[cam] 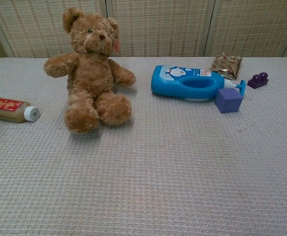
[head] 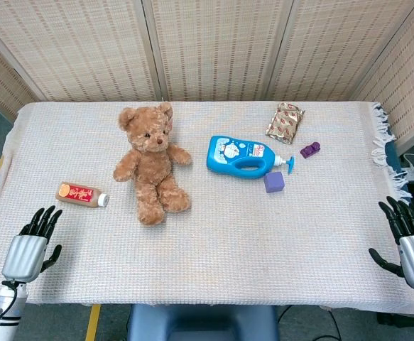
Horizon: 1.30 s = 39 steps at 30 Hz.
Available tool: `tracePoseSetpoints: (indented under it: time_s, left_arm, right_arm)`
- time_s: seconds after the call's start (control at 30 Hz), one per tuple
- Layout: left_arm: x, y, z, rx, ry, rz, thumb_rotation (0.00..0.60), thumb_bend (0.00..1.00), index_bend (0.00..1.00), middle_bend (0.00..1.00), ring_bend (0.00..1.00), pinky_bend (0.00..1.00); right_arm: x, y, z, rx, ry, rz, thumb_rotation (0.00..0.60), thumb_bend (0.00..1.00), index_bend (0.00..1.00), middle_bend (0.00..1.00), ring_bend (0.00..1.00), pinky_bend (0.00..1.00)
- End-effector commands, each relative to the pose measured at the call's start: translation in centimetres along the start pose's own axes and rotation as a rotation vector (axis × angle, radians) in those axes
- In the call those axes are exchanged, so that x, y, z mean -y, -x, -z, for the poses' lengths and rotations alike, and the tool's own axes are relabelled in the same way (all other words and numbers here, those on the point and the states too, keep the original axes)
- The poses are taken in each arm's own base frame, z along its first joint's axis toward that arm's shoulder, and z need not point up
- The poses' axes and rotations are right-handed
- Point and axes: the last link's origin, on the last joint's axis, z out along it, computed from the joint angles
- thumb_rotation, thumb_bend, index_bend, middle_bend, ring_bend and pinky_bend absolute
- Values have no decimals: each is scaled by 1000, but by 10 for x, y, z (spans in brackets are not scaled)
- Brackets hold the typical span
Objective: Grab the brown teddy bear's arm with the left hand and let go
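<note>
The brown teddy bear sits upright left of the table's middle, its arms spread to both sides. The arm on the view's left side sticks out toward the small bottle. My left hand hovers at the near left corner of the table, fingers apart and holding nothing, well short of the bear. My right hand is at the near right edge, also with spread fingers and nothing in it. Neither hand shows in the chest view.
A small brown bottle lies left of the bear. A blue pump bottle lies on its side to the right, with a purple cube, a small purple block and a snack packet near it.
</note>
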Motion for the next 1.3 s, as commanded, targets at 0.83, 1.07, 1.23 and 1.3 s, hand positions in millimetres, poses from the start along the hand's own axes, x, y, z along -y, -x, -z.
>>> tracePoseSetpoints:
  time_s: [0.83,1.07,1.23,1.3]
  left_arm:
    - [-71,10,-131,-137,-201,394,600,388,100,209,226,326]
    - [-93,13,-172,-85,-301,406,600,388,47,162,214,318]
    - [-108,14,-189,-49,-323,452,600,392,42,158,213,308]
    - [-114,15,-194,-38,-327,466,600,391,41,158,213,308]
  right_arm:
    - [0,2,-5,56,-3,-31,600,97,0,0,0,4]
    - [-1,-3,-3,57,-24,-49,600,97,0,0,0,4]
    - [-2,-4,-4,59,-26,-51,600,97,0,0,0,4]
    - [-3,-5,-4,59,-27,-53,600,97,0,0,0,4]
